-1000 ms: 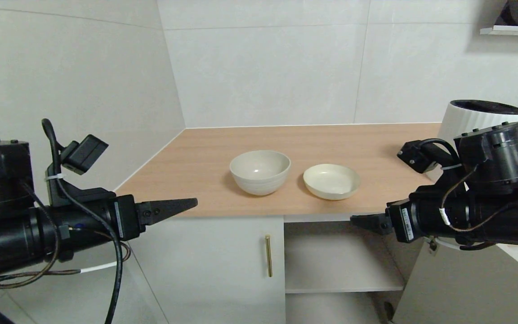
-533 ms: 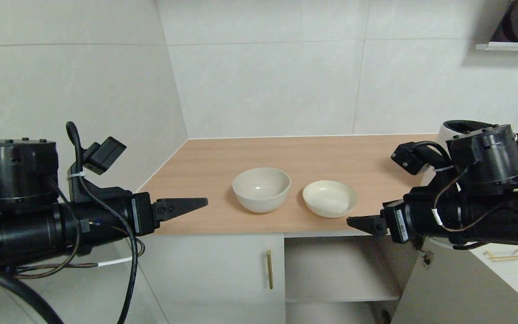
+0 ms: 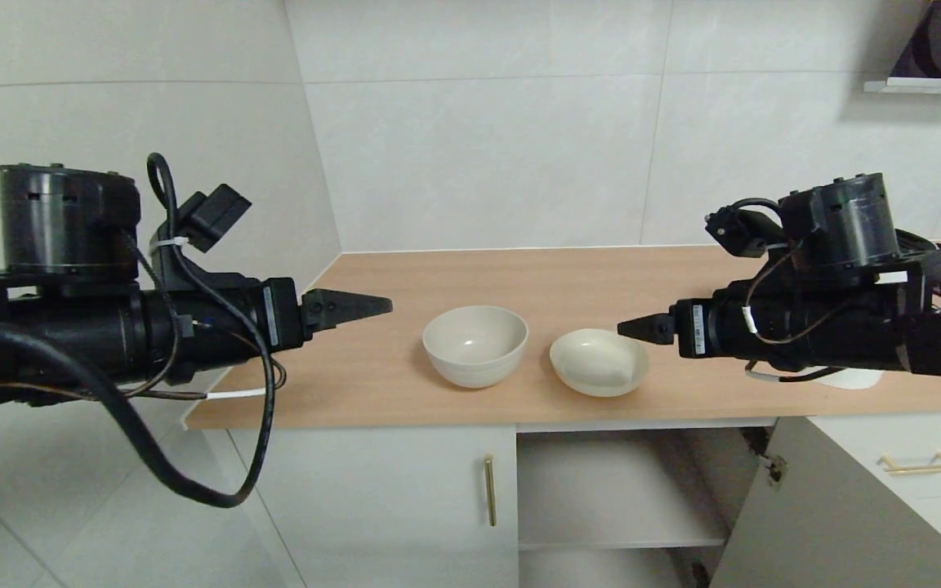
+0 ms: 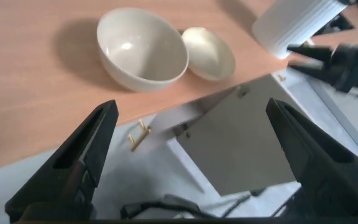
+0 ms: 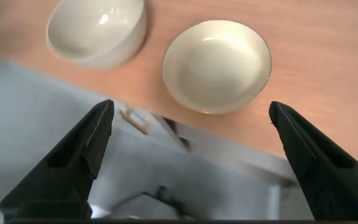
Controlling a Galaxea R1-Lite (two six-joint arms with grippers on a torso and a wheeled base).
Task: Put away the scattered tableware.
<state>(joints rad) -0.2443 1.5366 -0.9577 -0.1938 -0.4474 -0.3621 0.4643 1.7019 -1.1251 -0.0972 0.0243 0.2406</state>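
Well, we see a deep bowl on the bench, a shallow bowl at its 3 o'clock. Our left end effector and right end effector are spread wide.

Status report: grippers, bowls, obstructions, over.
Left gripper, right gripper open, empty. Deep bowl, shallow bowl side by side on counter, untouched. Nothing in the way.

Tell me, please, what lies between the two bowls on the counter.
Only a narrow strip of bare counter; the right wrist view shows the deep bowl and shallow bowl apart.
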